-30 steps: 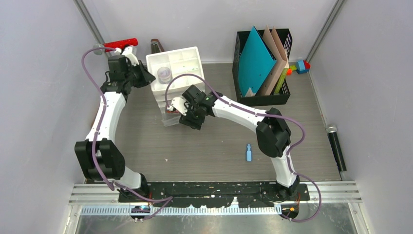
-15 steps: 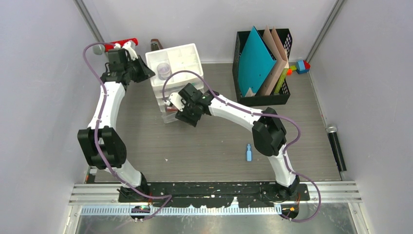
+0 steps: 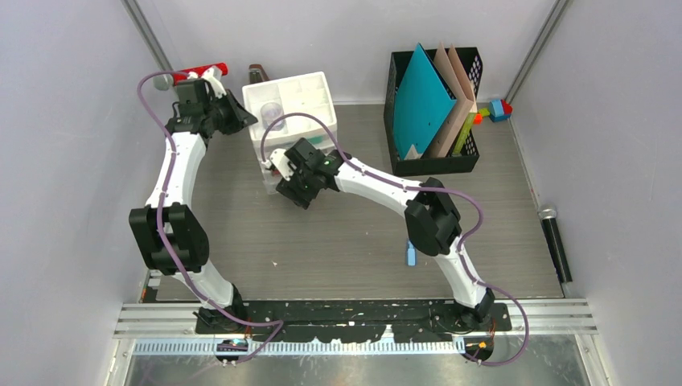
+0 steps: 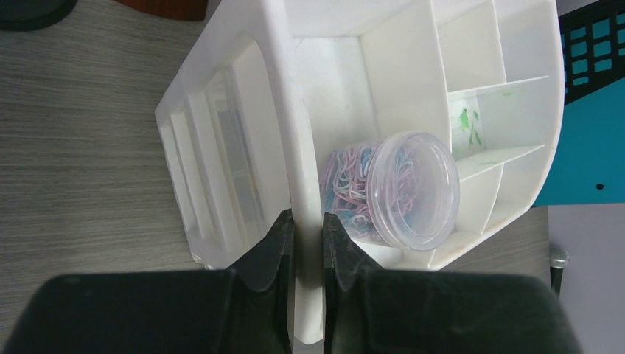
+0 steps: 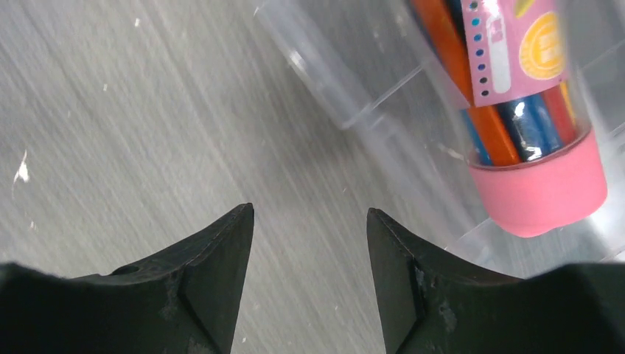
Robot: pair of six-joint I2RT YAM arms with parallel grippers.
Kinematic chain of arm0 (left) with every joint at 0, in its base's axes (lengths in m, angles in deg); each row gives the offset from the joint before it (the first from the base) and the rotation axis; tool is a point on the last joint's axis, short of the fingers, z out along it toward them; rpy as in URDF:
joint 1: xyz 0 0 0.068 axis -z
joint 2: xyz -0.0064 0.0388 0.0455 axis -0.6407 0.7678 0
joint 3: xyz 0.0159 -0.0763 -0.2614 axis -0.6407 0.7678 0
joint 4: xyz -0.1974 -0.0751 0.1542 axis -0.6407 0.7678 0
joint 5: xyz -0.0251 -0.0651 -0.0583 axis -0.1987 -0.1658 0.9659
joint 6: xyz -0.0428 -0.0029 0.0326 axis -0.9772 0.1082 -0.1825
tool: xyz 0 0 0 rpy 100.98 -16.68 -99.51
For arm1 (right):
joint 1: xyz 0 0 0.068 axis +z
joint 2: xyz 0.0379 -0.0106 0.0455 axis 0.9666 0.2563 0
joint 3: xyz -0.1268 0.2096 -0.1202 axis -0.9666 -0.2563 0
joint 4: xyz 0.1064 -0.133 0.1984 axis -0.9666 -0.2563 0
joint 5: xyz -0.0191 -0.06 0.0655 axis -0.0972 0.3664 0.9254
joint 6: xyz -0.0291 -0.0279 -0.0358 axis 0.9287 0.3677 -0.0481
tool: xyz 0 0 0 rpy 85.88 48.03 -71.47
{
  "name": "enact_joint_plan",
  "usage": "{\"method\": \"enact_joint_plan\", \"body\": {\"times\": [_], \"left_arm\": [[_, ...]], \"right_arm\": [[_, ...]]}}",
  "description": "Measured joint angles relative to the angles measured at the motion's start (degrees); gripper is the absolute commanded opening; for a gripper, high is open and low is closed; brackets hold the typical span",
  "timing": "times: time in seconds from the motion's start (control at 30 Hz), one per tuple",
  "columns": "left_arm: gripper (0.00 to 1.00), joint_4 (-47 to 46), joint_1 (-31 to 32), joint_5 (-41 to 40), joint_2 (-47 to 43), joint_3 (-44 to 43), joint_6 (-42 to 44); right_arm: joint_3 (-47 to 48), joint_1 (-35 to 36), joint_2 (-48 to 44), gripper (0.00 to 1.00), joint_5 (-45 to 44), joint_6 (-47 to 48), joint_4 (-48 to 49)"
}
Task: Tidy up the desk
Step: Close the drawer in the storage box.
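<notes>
The grey wood-grain desk (image 3: 322,241) holds a white drawer organizer (image 3: 299,95) at the back. My left gripper (image 3: 241,112) is shut on the organizer's left wall (image 4: 298,147), one finger inside and one outside. A clear jar of coloured paper clips (image 4: 409,192) lies in the compartment beside it. My right gripper (image 3: 283,178) is open and empty, low over the desk (image 5: 147,110) at the organizer's front. A clear drawer (image 5: 354,96) is pulled out there, holding a tube of coloured pens with a pink cap (image 5: 538,184), just right of my fingers.
A black file holder (image 3: 470,157) with a teal folder stands at the back right, with coloured blocks (image 3: 495,110) beside it. A small blue bottle (image 3: 410,256) lies mid-desk. A black cylinder (image 3: 555,241) lies at the right edge. A red object (image 3: 197,71) lies back left.
My right gripper has moved left and back along the organizer's front. My left gripper has shifted a little back, and the organizer has shifted with it.
</notes>
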Motion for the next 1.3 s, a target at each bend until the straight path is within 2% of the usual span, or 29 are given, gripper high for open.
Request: {"method": "enact_joint_plan", "body": {"times": [0.43, 0.73, 1.0, 1.17, 1.3], "left_arm": [[0.0, -0.02, 0.33, 4.37, 0.94, -0.44, 0.52], [0.0, 0.37, 0.39, 5.95, 0.96, -0.48, 1.84], [0.01, 0.9, 0.44, 6.95, 0.39, 0.17, 3.13], [0.18, 0.81, 0.79, 7.32, -1.64, 2.29, 3.06], [0.23, 2.6, 1.16, 9.03, -2.43, 2.91, 2.73]], "right_arm": [[9.49, -0.5, 6.05, 0.64, -4.31, -1.44, 4.28], [9.81, -0.74, 7.91, 0.64, -10.14, 7.52, 4.24], [8.02, -1.07, 7.45, 0.67, -10.78, 15.69, 2.56], [7.74, -1.09, 6.23, 0.67, -9.42, 17.66, -2.21], [5.77, -1.11, 3.3, 0.67, -7.61, 18.1, -5.97]]}}
